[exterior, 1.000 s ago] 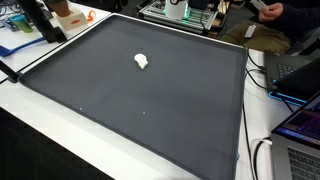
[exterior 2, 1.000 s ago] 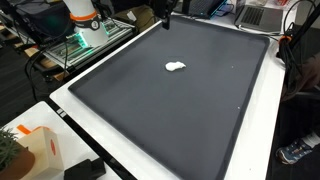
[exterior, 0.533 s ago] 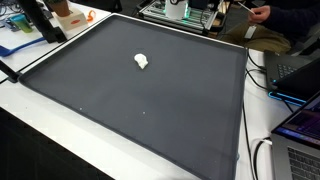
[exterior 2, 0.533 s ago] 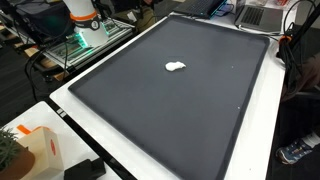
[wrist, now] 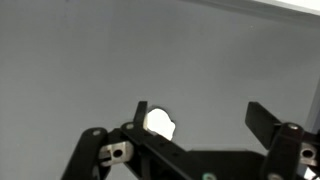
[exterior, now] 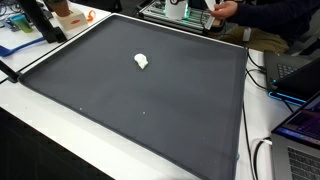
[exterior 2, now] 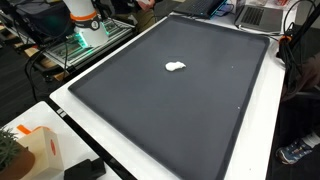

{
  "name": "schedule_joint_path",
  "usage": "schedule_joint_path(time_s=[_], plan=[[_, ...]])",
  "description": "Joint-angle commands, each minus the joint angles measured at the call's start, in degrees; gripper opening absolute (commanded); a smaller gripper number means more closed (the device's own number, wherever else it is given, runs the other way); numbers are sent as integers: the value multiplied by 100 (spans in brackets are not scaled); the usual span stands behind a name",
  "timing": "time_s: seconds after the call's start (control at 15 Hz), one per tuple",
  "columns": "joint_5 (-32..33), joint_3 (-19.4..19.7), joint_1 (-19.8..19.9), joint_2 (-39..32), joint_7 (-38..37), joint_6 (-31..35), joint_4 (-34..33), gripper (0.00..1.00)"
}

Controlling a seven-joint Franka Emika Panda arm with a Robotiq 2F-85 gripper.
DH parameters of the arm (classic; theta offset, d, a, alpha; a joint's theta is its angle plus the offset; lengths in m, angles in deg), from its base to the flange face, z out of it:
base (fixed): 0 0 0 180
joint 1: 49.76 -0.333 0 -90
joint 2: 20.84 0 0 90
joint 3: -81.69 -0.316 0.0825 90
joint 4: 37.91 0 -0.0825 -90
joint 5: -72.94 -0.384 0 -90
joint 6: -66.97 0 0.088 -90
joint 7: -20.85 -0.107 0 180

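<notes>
At that moment I had the gripper [wrist: 200, 112] spread as wide as it goes, with nothing between its fingers, looking down at the dark mat [exterior: 150, 115]. The wrist view showed the white lump [wrist: 158, 123] lying on the mat below. It was apart from the fingers, off centre, close by the left one and partly hidden behind it. I judged the wide spread suited a small, irregular piece like that, since it left room on both sides.

In both exterior views the lump [exterior 2: 175, 67] lay alone on the far half of the mat, a little left of the middle in an exterior view [exterior: 142, 62], well clear of every edge. Lying out in the open like that, it had nothing crowding it. The mat covered most of the white table [exterior 2: 62, 98], probably to give a plain, even surface. A person's hand [exterior: 222, 8] was busy beyond the far edge, and a laptop [exterior: 300, 120] sat off the right side, both well apart from the lump.
</notes>
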Motion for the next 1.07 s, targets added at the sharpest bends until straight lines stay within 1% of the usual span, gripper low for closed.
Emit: schedule_joint_path(time_s=[0.0, 0.33, 0.4, 0.47, 0.53, 0.8, 1.0], plan=[[-64, 7, -128, 295, -295, 205, 283, 100], [-93, 34, -179, 445, -474, 72, 317, 100], [-95, 32, -192, 466, -484, 47, 337, 97], [-81, 29, -200, 472, -483, 41, 356, 78], [-81, 33, -210, 469, -469, 22, 358, 77], [-56, 25, -248, 372, -451, 30, 326, 44], [-51, 31, -262, 337, -436, 40, 326, 22]])
